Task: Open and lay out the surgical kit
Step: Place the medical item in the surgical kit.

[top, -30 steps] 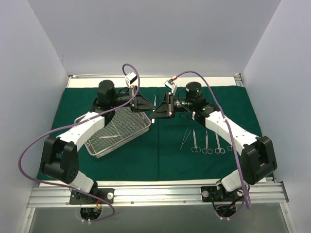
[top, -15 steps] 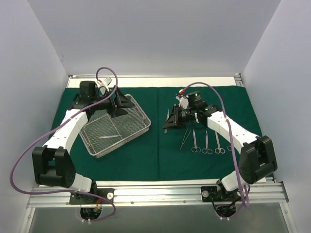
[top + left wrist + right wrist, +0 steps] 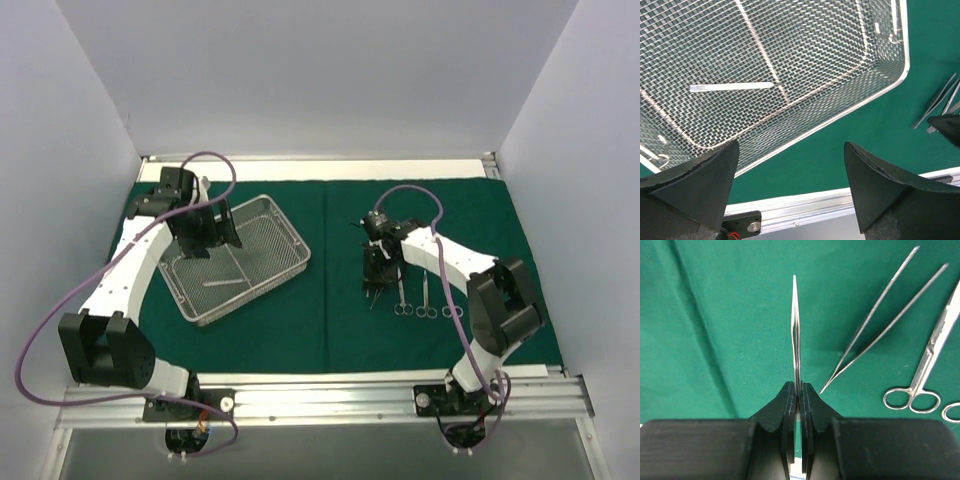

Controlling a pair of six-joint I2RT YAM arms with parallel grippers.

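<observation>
The surgical kit lies opened on its dark green cloth [image 3: 330, 335]. My left gripper [image 3: 212, 240] hangs open and empty over the far left part of the silver wire-mesh tray [image 3: 254, 294]; in the left wrist view its gripper [image 3: 790, 190] frames the tray rim [image 3: 840, 113]. One slim steel instrument [image 3: 732, 86] lies in the tray. My right gripper [image 3: 799, 390] is shut on thin forceps [image 3: 795, 330], held just above the cloth left of a row of laid-out instruments: open tweezers [image 3: 885, 325] and scissors [image 3: 925, 370].
The laid-out row [image 3: 425, 300] sits on the right half of the cloth, close beside my right gripper [image 3: 374, 280]. White walls enclose the table on three sides. An aluminium rail [image 3: 320, 395] runs along the near edge.
The left gripper opened, let go of the thin forceps and swung back left over the tray. The right gripper carried the forceps from the centre down toward the laid-out row.
</observation>
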